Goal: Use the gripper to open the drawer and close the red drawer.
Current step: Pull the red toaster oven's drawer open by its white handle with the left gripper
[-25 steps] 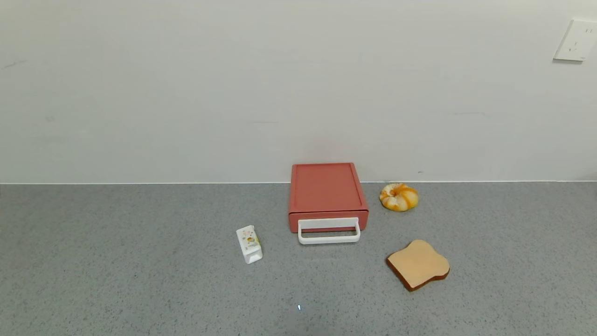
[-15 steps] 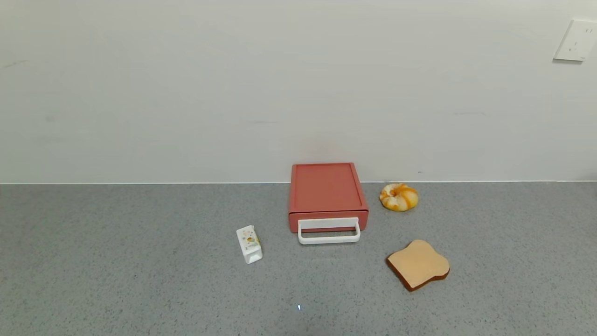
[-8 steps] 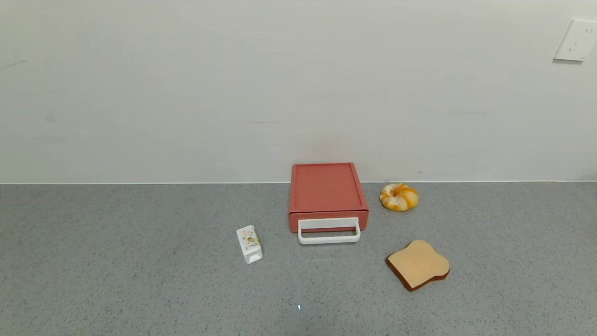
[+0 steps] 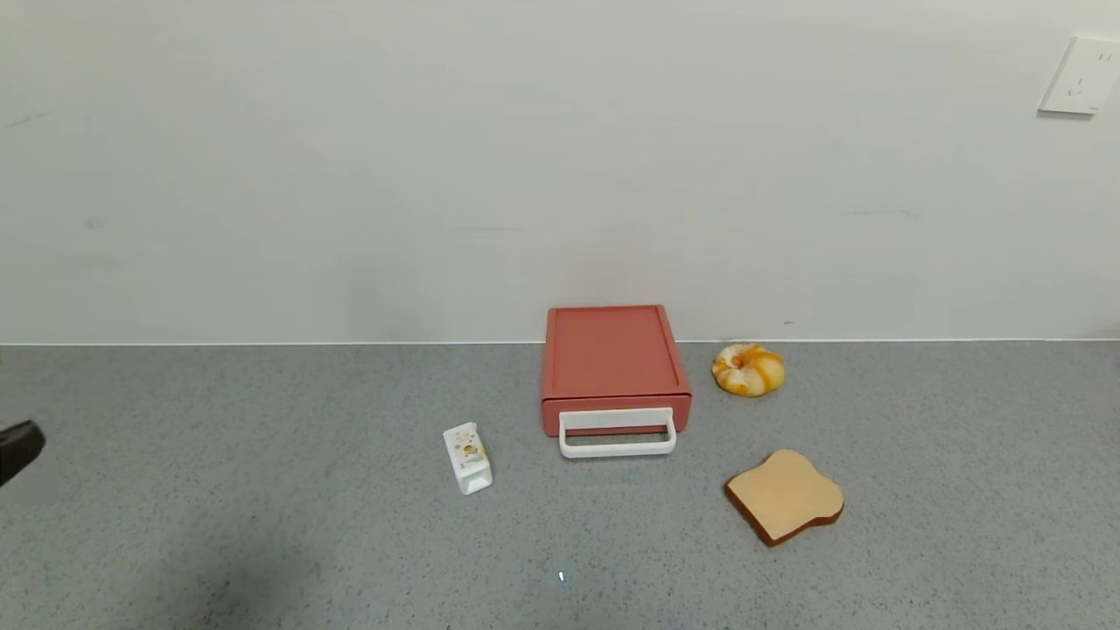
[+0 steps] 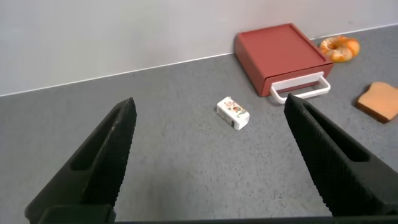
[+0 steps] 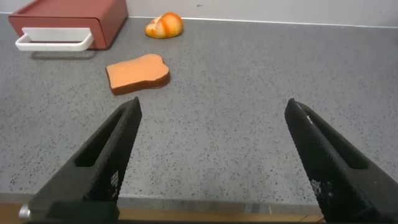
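Note:
The red drawer (image 4: 614,360) sits against the back wall, its tray shut, its white loop handle (image 4: 618,435) facing me. It also shows in the left wrist view (image 5: 281,51) and the right wrist view (image 6: 71,20). My left gripper (image 5: 211,112) is open and empty, well to the left of the drawer and short of it; its tip just enters the head view (image 4: 17,446) at the left edge. My right gripper (image 6: 211,115) is open and empty, low over the table's front edge, to the right of the drawer and out of the head view.
A small white carton (image 4: 467,458) lies left of the handle. A toast slice (image 4: 785,495) lies at the front right of the drawer, a round bun (image 4: 748,368) beside its right side. A wall socket (image 4: 1080,75) is at the top right.
The left gripper's dark tip has come into the head view at the left edge, with a shadow on the table below it. The drawer and the other objects have not moved.

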Robot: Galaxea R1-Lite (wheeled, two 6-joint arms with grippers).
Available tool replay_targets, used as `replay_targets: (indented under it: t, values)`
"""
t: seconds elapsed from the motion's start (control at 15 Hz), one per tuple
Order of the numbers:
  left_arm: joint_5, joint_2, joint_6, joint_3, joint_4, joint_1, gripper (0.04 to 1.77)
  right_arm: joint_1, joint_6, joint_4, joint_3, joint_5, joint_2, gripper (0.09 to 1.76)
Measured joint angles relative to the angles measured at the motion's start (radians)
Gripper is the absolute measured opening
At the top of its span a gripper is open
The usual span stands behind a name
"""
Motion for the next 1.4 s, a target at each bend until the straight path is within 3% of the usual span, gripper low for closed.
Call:
replay_targets:
  t: [0.2, 0.47, 1.0, 1.2, 1.4]
  values:
    - [-0.08, 0.172, 0.003, -0.103, 0.002, -0.01, 1.72, 0.0, 0.0, 0.0, 0.0, 0.0, 0.0, 1.7]
    - [-0.096, 0.351, 0.004, -0.199, -0.006, -0.11, 1.72, 0.0, 0.0, 0.0, 0.0, 0.0, 0.0, 1.7]
    - [-0.01, 0.62, -0.002, -0.335, -0.009, -0.353, 1.72, 0.0, 0.0, 0.0, 0.0, 0.0, 0.0, 1.7]
    - [0.051, 0.687, -0.002, -0.349, -0.009, -0.421, 1.72, 0.0, 0.0, 0.0, 0.0, 0.0, 0.0, 1.7]
    - [0.063, 0.748, -0.004, -0.361, -0.006, -0.465, 1.72, 0.0, 0.0, 0.0, 0.0, 0.0, 0.0, 1.7]
